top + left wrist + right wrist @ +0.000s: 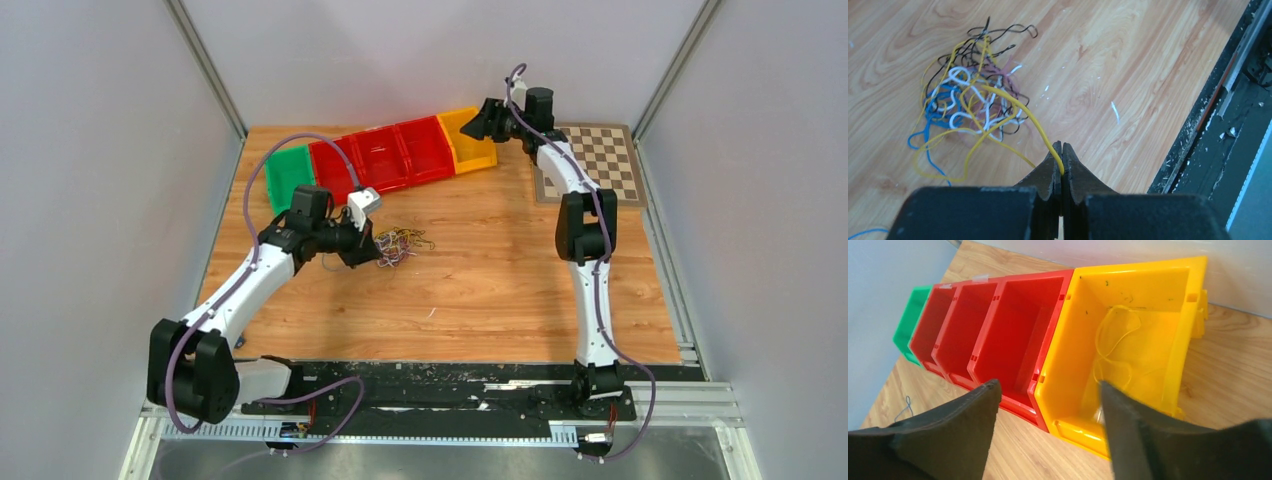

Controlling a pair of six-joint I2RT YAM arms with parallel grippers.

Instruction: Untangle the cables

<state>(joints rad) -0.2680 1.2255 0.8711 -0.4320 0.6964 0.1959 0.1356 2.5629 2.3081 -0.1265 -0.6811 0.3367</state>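
Note:
A tangle of thin cables (973, 100), yellow, blue, white, black and pink, lies on the wooden table; it also shows in the top view (400, 243). My left gripper (1062, 147) is shut on a yellow cable (1023, 111) that runs from the tangle up into the jaws. In the top view the left gripper (370, 245) sits just left of the tangle. My right gripper (1048, 387) is open and empty above the near edge of the yellow bin (1168, 300), which holds a loose yellow cable (1115, 337). In the top view the right gripper (478, 122) hovers over that bin (470, 155).
A row of bins stands at the back: a green bin (287, 175), three red bins (385, 155) and the yellow one. A checkerboard (590, 160) lies at the back right. A black rail (1208, 125) borders the table's near edge.

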